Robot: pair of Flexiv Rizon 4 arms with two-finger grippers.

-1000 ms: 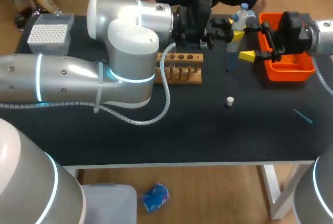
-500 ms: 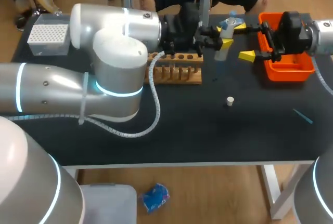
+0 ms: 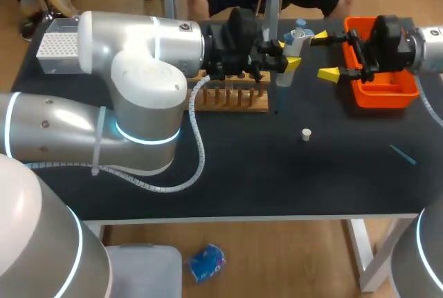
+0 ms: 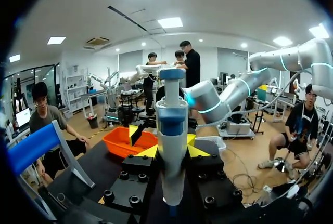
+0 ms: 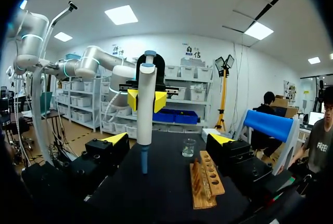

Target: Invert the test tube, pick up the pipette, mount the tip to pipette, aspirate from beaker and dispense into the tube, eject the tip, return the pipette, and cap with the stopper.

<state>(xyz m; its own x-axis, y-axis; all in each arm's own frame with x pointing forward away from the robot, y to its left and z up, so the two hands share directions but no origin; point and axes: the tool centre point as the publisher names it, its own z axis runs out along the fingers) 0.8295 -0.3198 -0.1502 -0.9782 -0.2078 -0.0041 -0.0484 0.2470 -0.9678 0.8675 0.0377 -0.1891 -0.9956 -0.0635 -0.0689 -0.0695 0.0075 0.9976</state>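
The left claw (image 3: pixel 293 50) clamps the pipette (image 4: pixel 171 130) upright above the table (image 3: pixel 277 173); the right claw (image 3: pixel 324 54) gapes empty beside the orange bin (image 3: pixel 384 94).

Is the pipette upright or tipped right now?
Upright: the pipette hangs vertical, narrow end down, clamped in the left gripper.

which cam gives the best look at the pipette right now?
Right wrist view: the pipette shows whole, plunger to lower end, clamped in the left pincer. Left wrist view shows only its upper body, close up; the lower end is hidden. Head view shows it small, partly behind the pincer.
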